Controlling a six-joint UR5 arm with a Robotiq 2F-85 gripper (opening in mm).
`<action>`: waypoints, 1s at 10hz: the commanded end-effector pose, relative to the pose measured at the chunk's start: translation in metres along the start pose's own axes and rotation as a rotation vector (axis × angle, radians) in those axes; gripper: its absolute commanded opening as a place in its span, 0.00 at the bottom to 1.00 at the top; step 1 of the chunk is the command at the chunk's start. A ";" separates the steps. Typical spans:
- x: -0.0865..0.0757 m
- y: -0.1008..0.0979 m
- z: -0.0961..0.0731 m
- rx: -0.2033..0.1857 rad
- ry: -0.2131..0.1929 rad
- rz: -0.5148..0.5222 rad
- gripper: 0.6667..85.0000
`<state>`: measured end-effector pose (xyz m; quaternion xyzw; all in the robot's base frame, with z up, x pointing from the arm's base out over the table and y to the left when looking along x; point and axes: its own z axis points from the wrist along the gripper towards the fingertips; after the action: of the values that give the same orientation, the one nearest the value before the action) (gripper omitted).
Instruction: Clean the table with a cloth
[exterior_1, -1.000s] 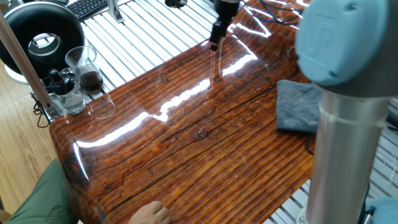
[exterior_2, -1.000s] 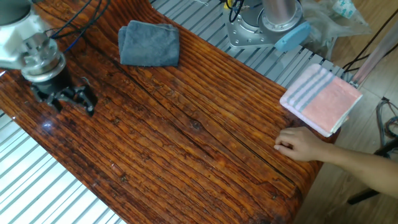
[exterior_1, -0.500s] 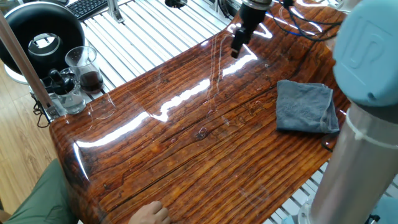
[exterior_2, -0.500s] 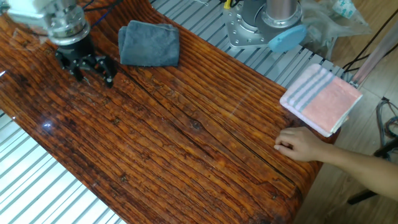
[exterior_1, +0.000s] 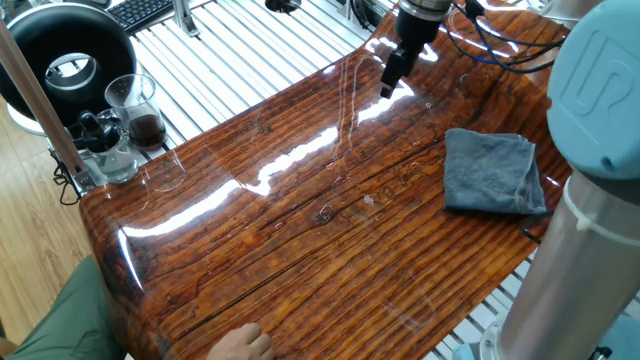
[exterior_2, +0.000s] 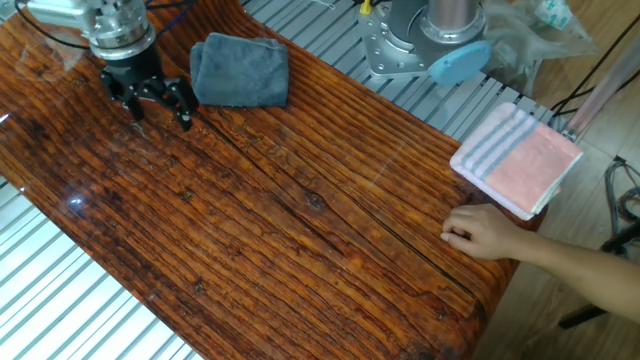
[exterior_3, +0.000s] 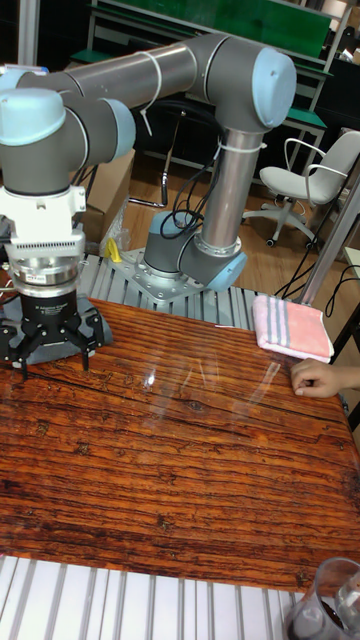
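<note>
The table is a glossy reddish-brown wood-grain top with bright reflections. The blue-grey cloth lies folded near one of its edges, untouched. In the other fixed view the cloth sits just right of my gripper. The gripper is open, its black fingers spread with nothing between them, hovering well above the wood. The gripper comes down from the far side, apart from the cloth. In the tall fixed view the open gripper hangs over the table's back left.
A folded pink striped towel lies at one end, with a person's hand resting on the wood beside it. A glass carafe of dark liquid and a black round appliance stand on the slatted frame. The arm's base is behind the cloth.
The gripper has travelled along the far part of the table toward the cloth and now stands close beside it, still open. Cloth and hand have not moved.
</note>
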<state>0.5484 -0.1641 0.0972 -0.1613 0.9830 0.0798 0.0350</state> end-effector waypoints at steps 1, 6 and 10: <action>0.027 0.011 -0.015 -0.023 0.002 0.030 0.92; 0.109 0.019 -0.022 -0.007 -0.086 0.034 0.94; 0.122 0.015 -0.016 -0.003 -0.067 0.016 0.98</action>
<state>0.4385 -0.1879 0.1055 -0.1496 0.9827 0.0859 0.0668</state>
